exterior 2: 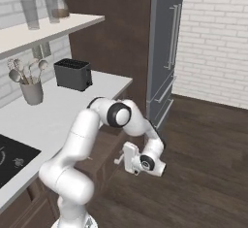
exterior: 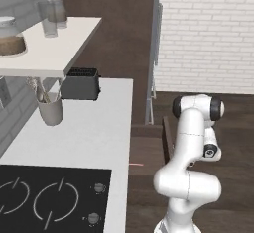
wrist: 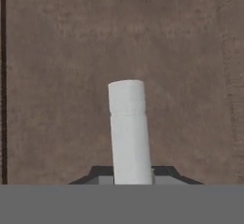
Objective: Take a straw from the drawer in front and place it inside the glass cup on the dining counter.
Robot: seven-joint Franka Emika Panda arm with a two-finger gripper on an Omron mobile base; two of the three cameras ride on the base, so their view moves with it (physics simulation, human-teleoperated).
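You have the white arm bent low beside the white-topped table, with its gripper down in front of the dark wood cabinet face below the table's right edge. In the hand view a white cylindrical handle stands right at the gripper, rising from between the dark finger tips against a brown wood panel; whether the fingers are pressed on it or merely flank it you cannot tell. In the left base view the shallow dark-brown wooden drawer stands pulled out past the table's right edge, and a thin red-pink straw lies on its brown inside near the table edge, only a short length showing. On the table, a black toaster sits at the far edge, a white utensil holder with spoons stands nearer the wall on the left, and a black cooktop takes the near left corner. Above them a white shelf carries tall clear glasses and a jar with brown contents. A grey refrigerator stands past the table's far end, beside a white brick wall.
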